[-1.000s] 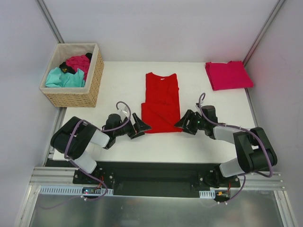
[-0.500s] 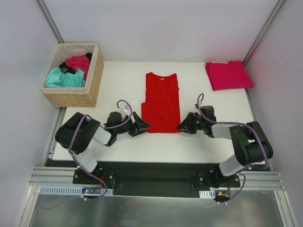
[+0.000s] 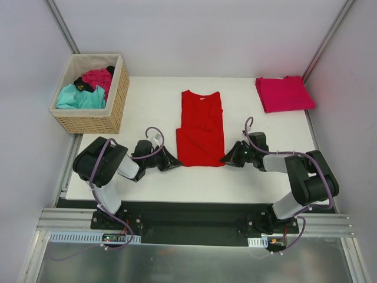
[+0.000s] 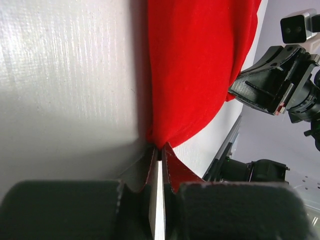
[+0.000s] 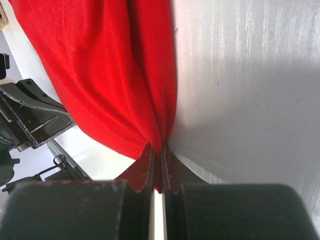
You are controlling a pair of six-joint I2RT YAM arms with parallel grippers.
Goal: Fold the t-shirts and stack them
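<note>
My left claw [image 3: 175,163] and right claw [image 3: 224,159] are each pinching a near corner of the red t-shirt [image 3: 201,127], which is lying in the middle of the surface [image 3: 147,100]. I'm losing sight of the gripped hem between the fingers [image 4: 173,169].

From here the red t-shirt [image 3: 200,127] reads as soft matt cloth, lightly creased. I see the counter [image 4: 65,75] as smooth white board with a faint ribbed sheen. The left pincer [image 4: 160,150] and right pincer [image 5: 158,147] look like matt black plastic; the basket [image 3: 91,121] is rough tan wicker.
</note>
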